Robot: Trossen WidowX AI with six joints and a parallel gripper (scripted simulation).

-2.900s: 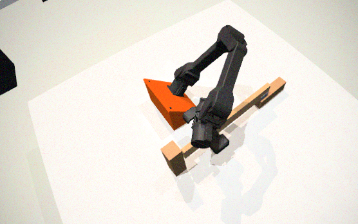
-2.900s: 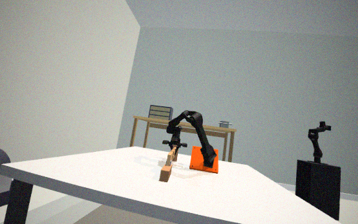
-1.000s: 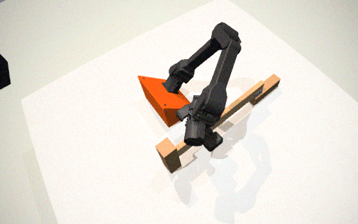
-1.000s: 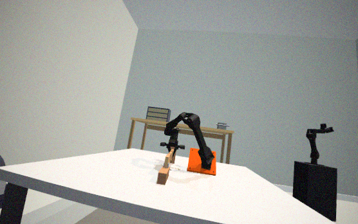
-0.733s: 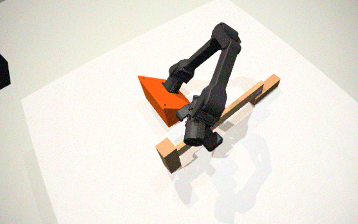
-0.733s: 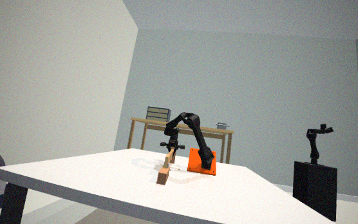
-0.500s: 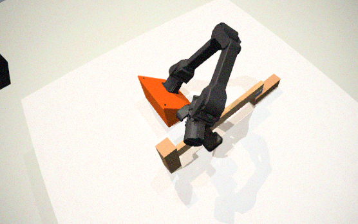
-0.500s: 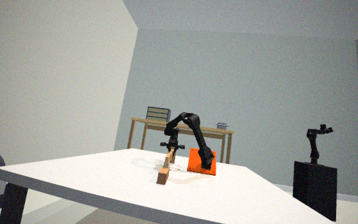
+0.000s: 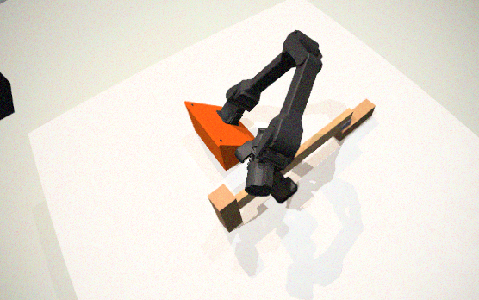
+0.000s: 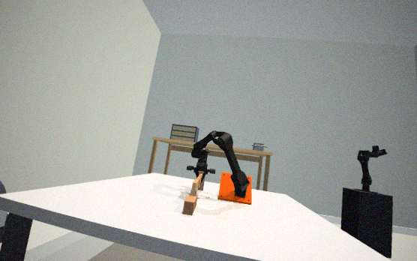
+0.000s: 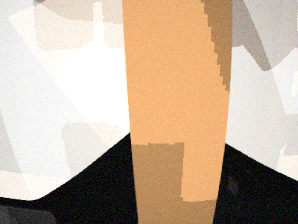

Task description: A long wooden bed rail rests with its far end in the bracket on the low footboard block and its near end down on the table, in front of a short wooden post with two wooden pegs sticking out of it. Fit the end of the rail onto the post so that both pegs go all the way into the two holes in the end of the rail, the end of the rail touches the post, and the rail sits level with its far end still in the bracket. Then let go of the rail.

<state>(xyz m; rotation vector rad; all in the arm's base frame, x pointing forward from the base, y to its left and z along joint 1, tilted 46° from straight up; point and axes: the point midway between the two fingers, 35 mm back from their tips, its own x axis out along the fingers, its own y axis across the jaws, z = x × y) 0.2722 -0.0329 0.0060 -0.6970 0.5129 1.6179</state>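
Bed rail (image 9: 320,140) (image 10: 196,185) (image 11: 175,90) gripped between narrowly parted jaws (image 10: 201,175), white tabletop (image 9: 129,241) (image 10: 124,214), pale grey-blue wall (image 10: 300,94) behind

No text, label, brand, number or sign can be read in the top, exterior or wrist view.
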